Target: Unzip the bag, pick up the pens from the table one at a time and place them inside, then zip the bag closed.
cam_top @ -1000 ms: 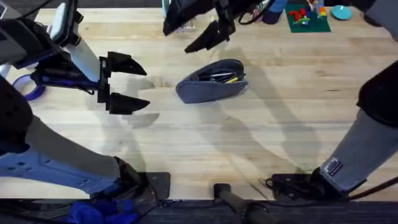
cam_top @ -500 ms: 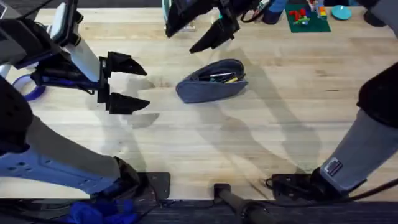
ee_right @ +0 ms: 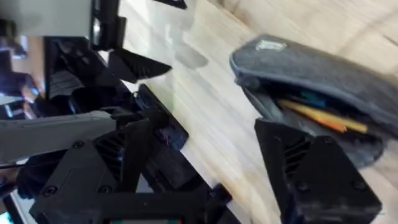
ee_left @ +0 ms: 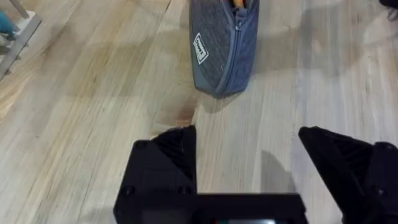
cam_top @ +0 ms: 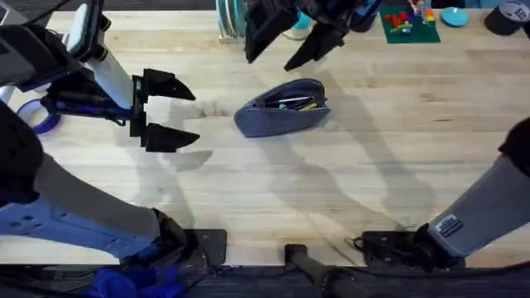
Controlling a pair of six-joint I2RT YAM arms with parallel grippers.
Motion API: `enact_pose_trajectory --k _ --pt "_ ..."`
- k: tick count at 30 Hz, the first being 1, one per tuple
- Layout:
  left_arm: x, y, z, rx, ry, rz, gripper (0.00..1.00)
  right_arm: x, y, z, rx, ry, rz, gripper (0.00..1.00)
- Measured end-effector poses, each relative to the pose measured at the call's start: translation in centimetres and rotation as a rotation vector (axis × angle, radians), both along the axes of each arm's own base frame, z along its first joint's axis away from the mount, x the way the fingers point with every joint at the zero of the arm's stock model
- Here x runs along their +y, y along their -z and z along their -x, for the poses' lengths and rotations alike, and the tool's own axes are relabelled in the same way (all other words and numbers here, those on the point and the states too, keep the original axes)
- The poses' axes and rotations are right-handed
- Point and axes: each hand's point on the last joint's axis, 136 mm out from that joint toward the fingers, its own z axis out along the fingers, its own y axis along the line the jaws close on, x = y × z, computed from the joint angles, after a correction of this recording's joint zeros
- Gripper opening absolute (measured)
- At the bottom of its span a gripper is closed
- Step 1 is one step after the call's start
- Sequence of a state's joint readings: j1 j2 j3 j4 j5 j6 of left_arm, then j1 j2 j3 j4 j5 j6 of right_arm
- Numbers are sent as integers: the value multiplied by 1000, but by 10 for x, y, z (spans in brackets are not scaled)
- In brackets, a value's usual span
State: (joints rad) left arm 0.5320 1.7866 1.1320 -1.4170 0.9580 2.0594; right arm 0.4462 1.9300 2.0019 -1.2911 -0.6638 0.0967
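Observation:
The blue-grey bag [cam_top: 281,108] lies in the middle of the table [cam_top: 331,182], its zipper open. The pens [cam_top: 296,103] lie inside it; a yellow one and a dark one show through the opening. My left gripper [cam_top: 170,110] hovers open to the left of the bag, nothing between its fingers. In the left wrist view the bag [ee_left: 222,46] lies a short way ahead of the fingers. My right gripper [cam_top: 288,45] hangs open above and behind the bag, holding nothing. The right wrist view looks down on the open bag [ee_right: 311,87] with a yellow pen [ee_right: 317,116] in it.
A roll of blue tape [cam_top: 37,116] lies at the table's left edge. Along the back edge stand a green plate with toy bricks [cam_top: 410,23], a teal dish [cam_top: 454,15] and a white stand [cam_top: 228,21].
My right gripper has moved to the right and a little forward above the bag. The left arm and the bag have not moved.

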Motion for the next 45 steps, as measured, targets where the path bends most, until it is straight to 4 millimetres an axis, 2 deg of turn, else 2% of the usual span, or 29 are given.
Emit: enact_pose_trajectory --k 7,11,12,15,23,32,45 --pt "0 0 0 0 0 0 993 -14 7 10 42 16 83 997" --pt "0 0 0 0 0 0 993 -25 15 8 47 61 164 997" --pt "0 0 0 0 0 0 993 -32 21 1 37 110 218 997" --pt "0 0 0 0 0 0 993 -31 26 -3 35 122 218 997" --pt "0 0 0 0 0 0 994 -30 60 -8 71 134 235 996" --pt "0 0 0 0 0 0 993 -26 80 -6 111 149 221 997" --pt "0 0 0 0 0 0 993 -19 93 -7 127 154 181 996"
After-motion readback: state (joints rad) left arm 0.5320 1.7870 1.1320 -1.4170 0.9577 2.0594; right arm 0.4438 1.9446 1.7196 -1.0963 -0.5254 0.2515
